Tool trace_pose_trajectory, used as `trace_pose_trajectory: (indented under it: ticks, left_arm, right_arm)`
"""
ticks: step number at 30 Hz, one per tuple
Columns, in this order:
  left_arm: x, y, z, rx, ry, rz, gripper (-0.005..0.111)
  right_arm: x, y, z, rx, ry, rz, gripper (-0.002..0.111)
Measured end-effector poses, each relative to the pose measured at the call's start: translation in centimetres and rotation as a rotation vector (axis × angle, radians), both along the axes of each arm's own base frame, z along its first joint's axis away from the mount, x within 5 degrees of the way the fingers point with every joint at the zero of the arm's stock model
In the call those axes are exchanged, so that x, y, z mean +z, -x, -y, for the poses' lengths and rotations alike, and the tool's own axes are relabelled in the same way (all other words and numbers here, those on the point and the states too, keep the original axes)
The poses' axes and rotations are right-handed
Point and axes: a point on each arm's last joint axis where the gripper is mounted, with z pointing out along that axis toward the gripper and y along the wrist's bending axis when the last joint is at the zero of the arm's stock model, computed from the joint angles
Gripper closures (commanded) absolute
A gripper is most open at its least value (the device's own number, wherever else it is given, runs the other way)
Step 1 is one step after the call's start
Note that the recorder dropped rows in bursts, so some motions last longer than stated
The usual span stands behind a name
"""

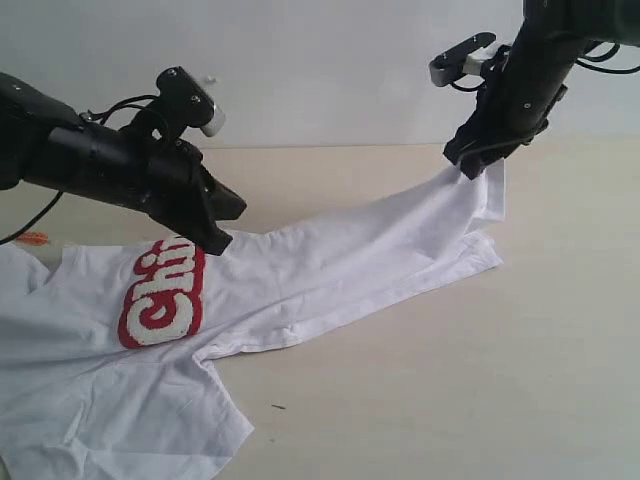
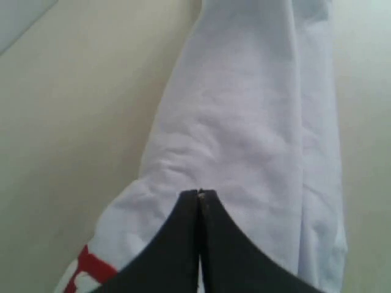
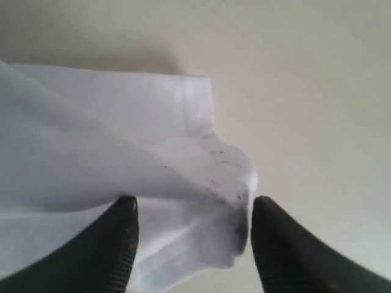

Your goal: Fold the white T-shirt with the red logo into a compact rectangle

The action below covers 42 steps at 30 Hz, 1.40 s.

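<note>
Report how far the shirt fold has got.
Done: one long side of the white T-shirt looks folded in, making a narrow band. In hand: the left gripper is shut, tips above the cloth beside the red logo; the right gripper has its jaws apart around the raised hem end. Left: the sleeve end lies spread; no compact rectangle yet.

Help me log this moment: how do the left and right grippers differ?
The left gripper has shut jaws; the right gripper has them apart, hem cloth between. The left gripper hovers, tip above the white T-shirt beside the red logo; the right gripper is about as high, at the shirt's lifted end. Both are black, but only the right one meets the shirt.
</note>
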Motion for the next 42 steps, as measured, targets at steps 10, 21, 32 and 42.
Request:
trace_pose_trajectory:
  ticks: [10, 21, 32, 42]
  left_arm:
    - [-3.0, 0.0, -1.4, -0.028, -0.069, -0.177, 0.107]
    - [-8.7, -1.0, -3.6, 0.120, -0.263, -0.305, 0.107]
    - [-7.9, -3.6, -8.4, 0.390, -0.186, -0.324, 0.107]
    - [-7.0, -4.6, -10.0, 0.443, -0.155, -0.353, 0.107]
  right_arm:
    - [3.2, -0.4, -0.2, -0.088, -0.070, 0.155, 0.051]
    - [3.7, 3.0, -1.6, -0.085, -0.217, -0.157, 0.108]
    - [0.4, 3.4, -2.4, -0.015, -0.279, -0.193, 0.108]
    - [-3.1, 3.7, -2.6, 0.089, -0.281, -0.354, 0.108]
